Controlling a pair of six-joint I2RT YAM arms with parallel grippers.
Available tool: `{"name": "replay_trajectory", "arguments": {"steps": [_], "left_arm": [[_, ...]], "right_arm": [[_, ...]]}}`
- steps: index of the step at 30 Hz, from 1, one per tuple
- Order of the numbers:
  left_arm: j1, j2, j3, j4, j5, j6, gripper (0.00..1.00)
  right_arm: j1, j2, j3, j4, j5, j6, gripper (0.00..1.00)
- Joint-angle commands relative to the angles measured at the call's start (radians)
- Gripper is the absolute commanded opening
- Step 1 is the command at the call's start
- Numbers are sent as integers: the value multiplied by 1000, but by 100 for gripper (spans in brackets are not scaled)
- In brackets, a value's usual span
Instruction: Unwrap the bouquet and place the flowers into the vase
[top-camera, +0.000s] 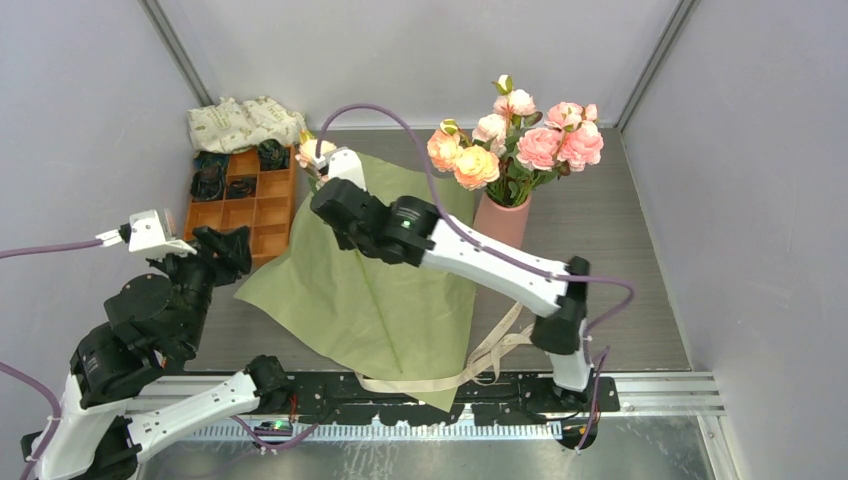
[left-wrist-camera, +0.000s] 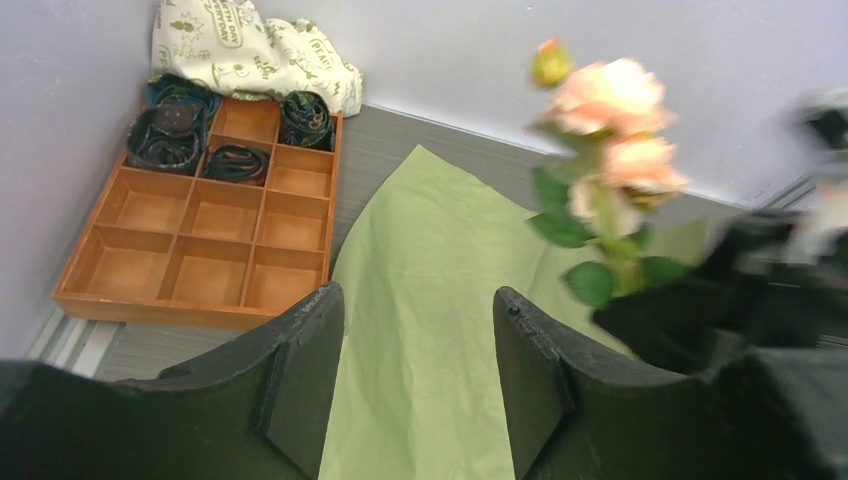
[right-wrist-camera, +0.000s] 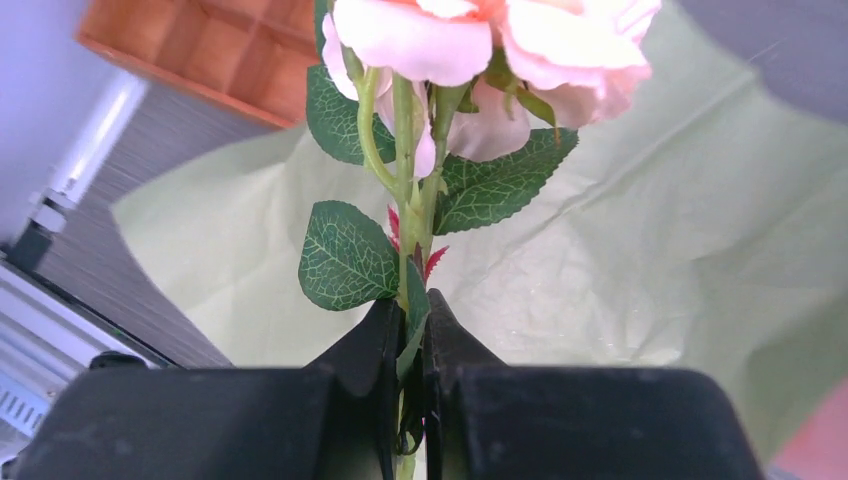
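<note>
the grey wood-grain table (top-camera: 620, 260) carries everything. spread open across its middle, green side up, lies the bouquet's olive-green paper (top-camera: 370, 290), creased down its length, its point reaching the near rail at 6 o'clock.

the right gripper (right-wrist-camera: 415, 320) reaches over the paper's far corner, toward 11 o'clock from the table's centre. its jaws are pressed together on the thin green stem of a single flower (right-wrist-camera: 405, 230), which stands upright out of the fingers with leaves on both sides and pink petals on top.

the left gripper (left-wrist-camera: 415, 330) hangs at 9 o'clock, by the tray's near edge. its jaws stand apart and there is nothing between them.

the orange compartment tray (top-camera: 262, 215) sits at 10 o'clock, just beside the paper. several far compartments hold dark coiled items (top-camera: 210, 180), too small to name.

behind the tray, in the 11 o'clock corner, is the cream printed cloth bundle (top-camera: 245, 122).

the other flowers (top-camera: 520, 140), pink and peach blooms, stand bunched in the vase (top-camera: 503, 222), a salmon-pink cylinder upright at 1 o'clock, just beside the paper's right edge.

the beige ribbon (top-camera: 490, 350) lies loose at 5 o'clock, partly on the paper and partly on the rail.
</note>
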Motion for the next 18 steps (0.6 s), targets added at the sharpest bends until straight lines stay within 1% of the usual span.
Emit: {"name": "replay_trajectory", "arguments": {"steps": [1, 5, 7, 9, 10, 13, 15, 18], "left_arm": [[-3, 5, -3, 39, 4, -8, 57], [-3, 10, -11, 46, 7, -10, 57], [-2, 15, -18, 54, 9, -12, 57], [-3, 25, -26, 67, 17, -11, 57], [-3, 32, -26, 71, 24, -12, 57], [-2, 58, -26, 83, 41, -12, 57], [-3, 77, -23, 89, 48, -12, 57], [-3, 99, -23, 100, 61, -13, 57]], "right_arm": [[63, -194, -44, 67, 244, -100, 1], [145, -356, -116, 160, 420, -227, 1], [175, -447, -182, 257, 500, -312, 1], [192, -545, -269, 389, 562, -428, 1], [194, -593, -312, 474, 582, -470, 1], [194, -702, -400, 601, 623, -571, 1], [194, -750, -429, 646, 636, -611, 1], [194, -800, -448, 667, 639, -634, 1]]}}
